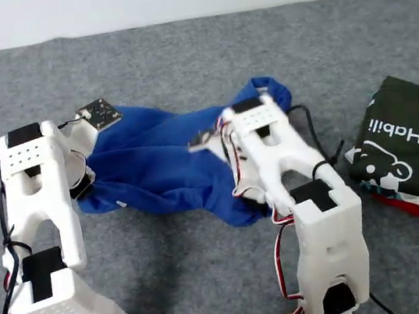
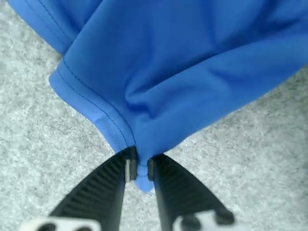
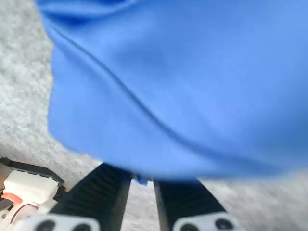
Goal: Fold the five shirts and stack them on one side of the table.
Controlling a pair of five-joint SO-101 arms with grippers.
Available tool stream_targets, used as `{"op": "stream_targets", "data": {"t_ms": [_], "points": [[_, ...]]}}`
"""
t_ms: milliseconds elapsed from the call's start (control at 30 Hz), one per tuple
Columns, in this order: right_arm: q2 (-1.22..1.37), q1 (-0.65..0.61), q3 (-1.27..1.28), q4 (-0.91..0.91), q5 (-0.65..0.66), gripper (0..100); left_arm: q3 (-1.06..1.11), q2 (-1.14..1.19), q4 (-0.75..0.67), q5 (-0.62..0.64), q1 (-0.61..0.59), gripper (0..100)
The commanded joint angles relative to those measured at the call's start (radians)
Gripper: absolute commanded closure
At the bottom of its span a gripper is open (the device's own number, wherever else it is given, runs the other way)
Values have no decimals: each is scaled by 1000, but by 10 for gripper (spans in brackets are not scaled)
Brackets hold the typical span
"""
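The left fingers (image 2: pixel 128 169) pinch a corner of the blue shirt (image 1: pixel 155 165), bunched on the counter (image 1: pixel 178 51). The right fingers (image 3: pixel 122 184) seem closed on its other edge. It is not folded yet; next, pull it flat. Folded shirts (image 1: pixel 409 143) wait right.

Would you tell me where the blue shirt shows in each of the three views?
High view: blue shirt lies crumpled mid-table between the two arms.
Left wrist view: blue shirt, its hemmed corner pinched in the left claw.
Right wrist view: blue shirt, its edge in the right claw.
Shared landmark: the grey table beneath it.
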Motion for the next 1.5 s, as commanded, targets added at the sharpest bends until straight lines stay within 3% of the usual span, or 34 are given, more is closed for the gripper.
{"op": "stream_targets", "data": {"t_ms": [0, 267, 400, 567, 733, 867, 1000, 1233, 1467], "points": [[-116, 44, -203, 101, 44, 987, -128, -38, 91, 18, -6, 994], [-337, 122, -539, 110, 81, 987, -668, -38, 258, 258, 25, 994], [-392, 157, -735, 50, 120, 987, -944, -29, 235, 387, 49, 994], [-409, 202, -973, -42, 150, 987, -1171, -29, 126, 454, 81, 994], [-409, 237, -1209, -108, 150, 987, -1297, -32, -23, 456, 98, 994], [-409, 240, -1349, -165, 158, 987, -1376, -37, -51, 454, 94, 994], [-409, 242, -1468, -223, 233, 987, -1437, -37, -17, 450, 58, 994], [-424, 277, -1537, -277, 308, 987, -1449, -37, 157, 227, 21, 994], [-490, 294, -1528, -328, 354, 987, -1615, -35, 175, 218, 8, 994]]}}
